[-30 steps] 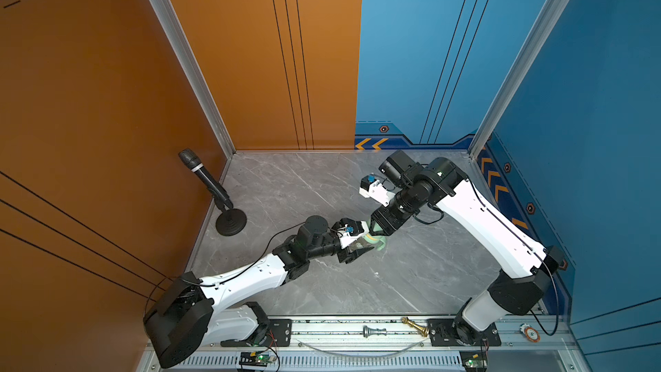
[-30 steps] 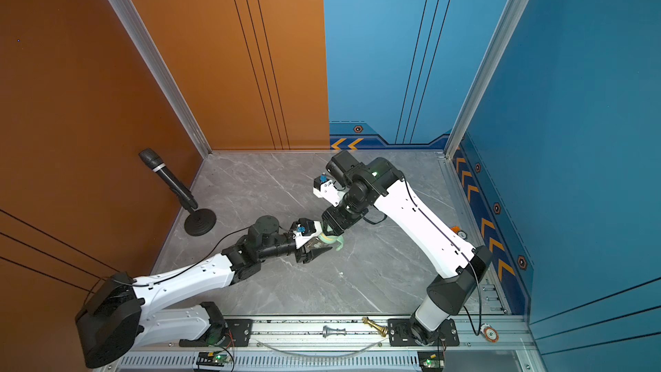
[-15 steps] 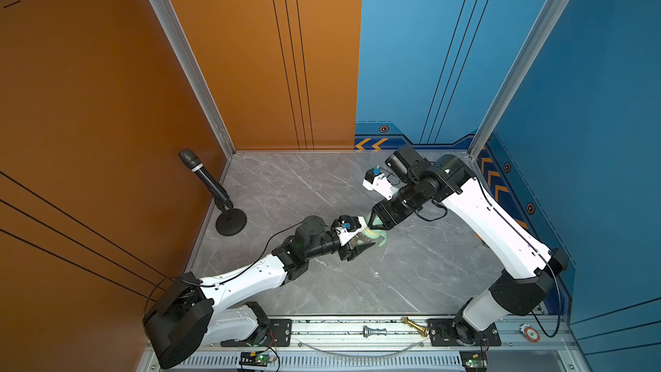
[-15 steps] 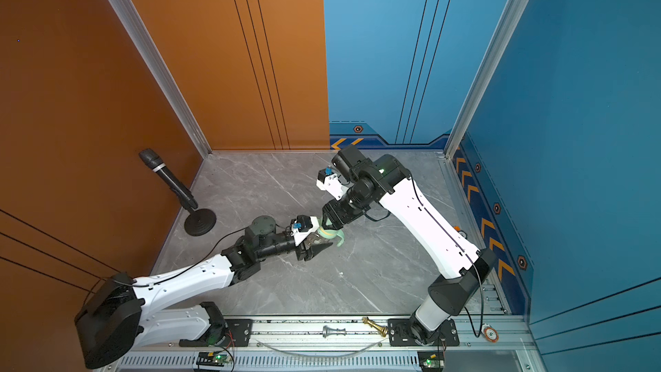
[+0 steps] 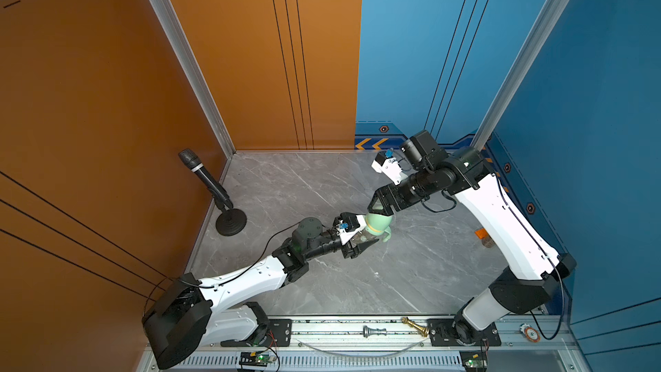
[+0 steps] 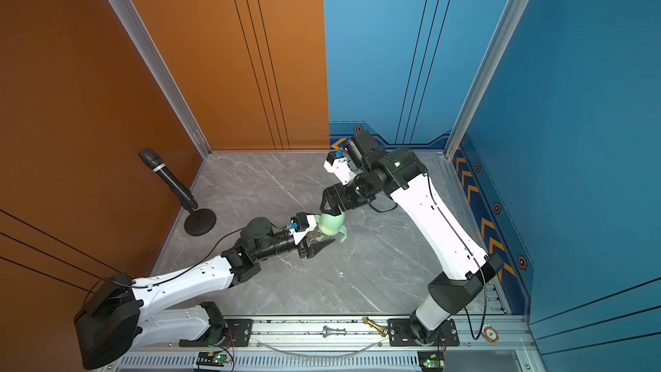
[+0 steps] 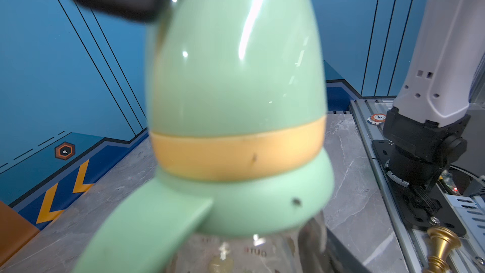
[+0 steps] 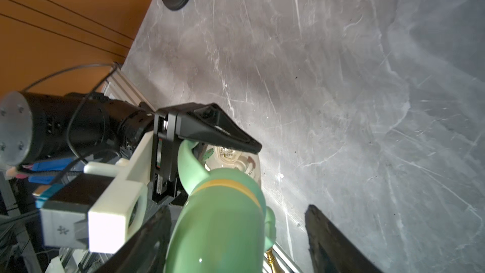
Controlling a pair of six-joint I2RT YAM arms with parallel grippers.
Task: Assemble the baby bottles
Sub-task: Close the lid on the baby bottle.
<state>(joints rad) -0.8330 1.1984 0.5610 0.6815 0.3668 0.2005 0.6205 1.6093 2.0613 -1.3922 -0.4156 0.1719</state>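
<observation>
Nearest the camera head, on the front rail, a silver chess piece and a gold chess piece lie well behind both pincers.

The left arm reaches low and forward from its base, forearm nearly level, wrist turned so its left pincer meets the bottle from the side. That pincer is clamped on the clear bottle body, one black finger lying across the glass in the right wrist view.

Just above the left pincer sit the mint-green two-handled ring, the yellow screw collar and the mint-green dome cap, stacked together on the bottle.

The right arm arches over from its base, elbow high, forearm angled down toward the cap. The right pincer hangs at the cap's top with its fingers spread to either side of the dome; one finger stands clear of the cap.

Beyond the left pincer, a microphone on its round stand leans by the orange wall on the grey marble worktop.
</observation>
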